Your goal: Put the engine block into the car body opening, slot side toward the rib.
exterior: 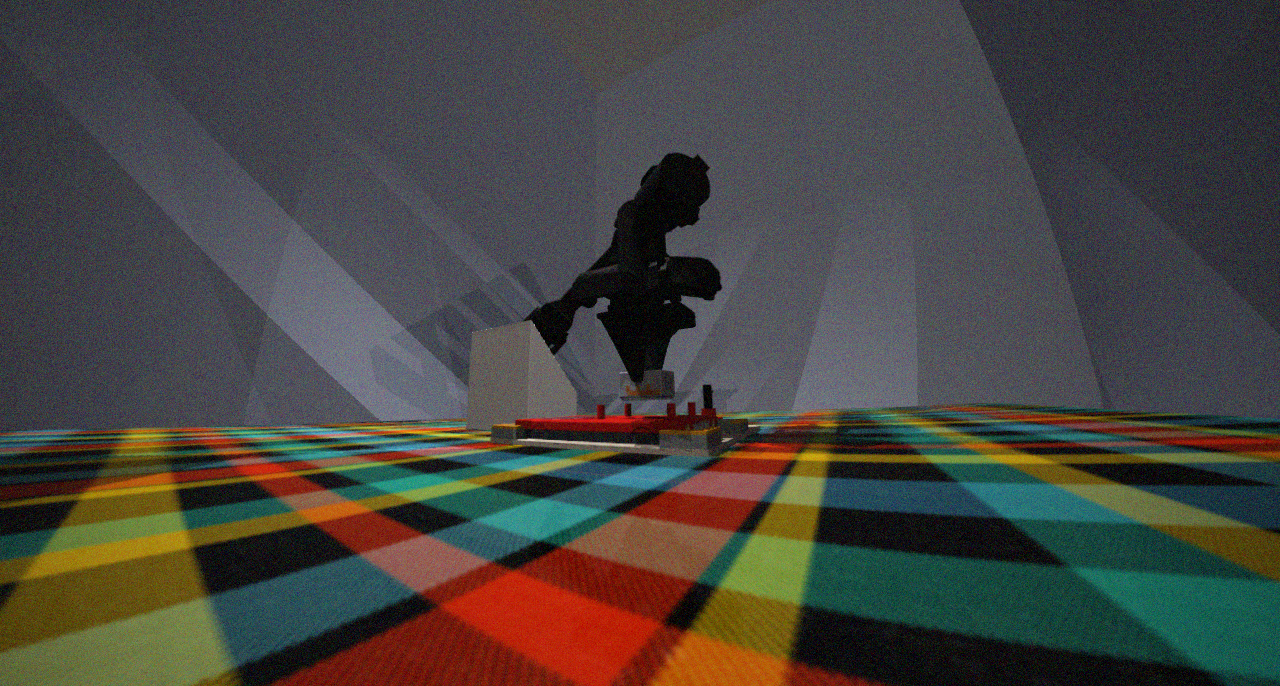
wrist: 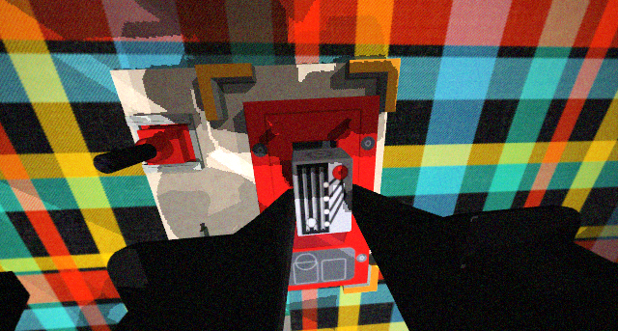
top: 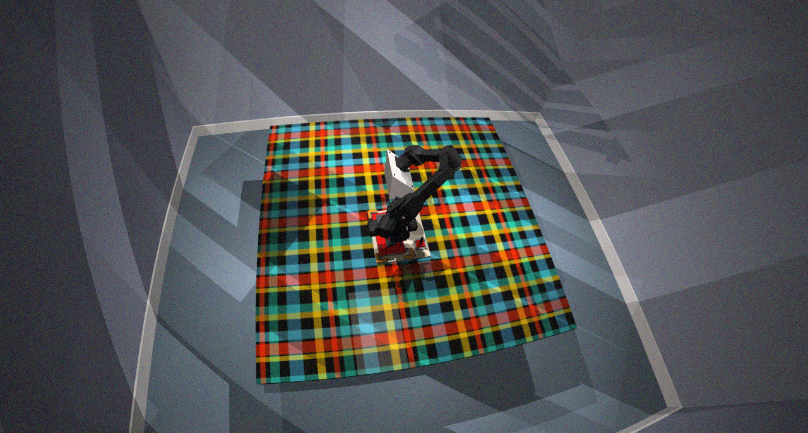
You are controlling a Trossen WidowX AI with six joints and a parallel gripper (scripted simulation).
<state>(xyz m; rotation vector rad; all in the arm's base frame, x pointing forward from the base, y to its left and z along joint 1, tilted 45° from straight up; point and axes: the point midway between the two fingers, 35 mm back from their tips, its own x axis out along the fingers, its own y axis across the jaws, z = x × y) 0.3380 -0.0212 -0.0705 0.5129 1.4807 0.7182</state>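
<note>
plaid cloth (top: pixel 316 317) (exterior: pixel 501 592) (wrist: pixel 435 104) under everything, red/teal/yellow/black. black arm (top: pixel 432 187) (exterior: pixel 644 225) bent over the work, its pale wedge-shaped mount (top: pixel 398 178) (exterior: pixel 501 373) on the cloth, off to one side of the pincer. below the pincer, white base plate (top: pixel 425 252) (wrist: pixel 222 201) with orange-topped corner brackets (top: pixel 389 259) (exterior: pixel 689 441) (wrist: pixel 209 95). on the plate, red car body (top: pixel 389 249) (exterior: pixel 572 424) (wrist: pixel 314 108), directly under the pincer; dark opening (wrist: pixel 301 145) partly showing beyond the block, rest hidden. on the plate, to one side of the pincer, small red piece (top: pixel 420 242) (wrist: pixel 166 144) in a grey frame, black peg (exterior: pixel 707 395) (wrist: pixel 125 158) sticking up from it. pincer (top: pixel 395 235) (exterior: pixel 646 376) (wrist: pixel 321 192) points down, fingers partway apart, closed on the engine block (exterior: pixel 657 384) (wrist: pixel 323 196). block: small grey box, top face with dark lengthwise slots, slanted black-white stripes, one red round spot, small white dots; orange marking on its side. looks about level, held above the car body with a gap under it, not seated. slot side vs rib: can't tell.
</note>
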